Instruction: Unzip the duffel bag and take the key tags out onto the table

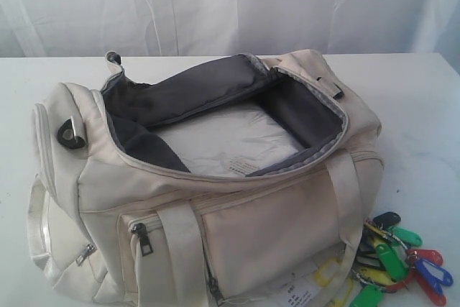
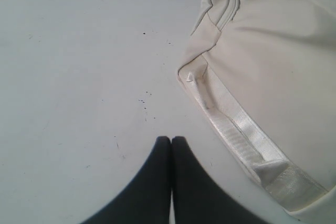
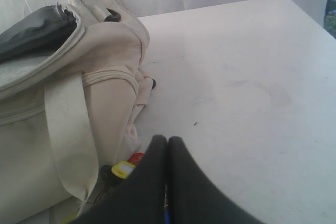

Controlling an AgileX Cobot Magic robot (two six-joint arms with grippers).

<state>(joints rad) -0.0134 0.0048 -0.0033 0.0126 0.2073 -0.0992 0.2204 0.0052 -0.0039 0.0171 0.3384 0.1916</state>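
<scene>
The cream duffel bag (image 1: 237, 228) lies unzipped on the white table (image 1: 417, 106), its top gaping and the dark grey lining showing. The key tags (image 1: 402, 260), a bunch of red, blue, green, yellow and black, lie on the table at the bag's front right corner. Neither gripper shows in the exterior view. My left gripper (image 2: 171, 139) is shut and empty over bare table (image 2: 79, 77), just beside one end of the bag (image 2: 273, 51). My right gripper (image 3: 167, 139) is shut, hanging above the key tags (image 3: 125, 168), which it partly hides, next to the bag (image 3: 105, 51).
A white wrapped sheet (image 1: 223, 145) lies at the bottom of the open bag. A white printed label (image 1: 295, 294) sticks out under the bag's front. A black ring (image 1: 70, 133) sits on the bag's left end. White curtain (image 1: 215, 5) backs the table.
</scene>
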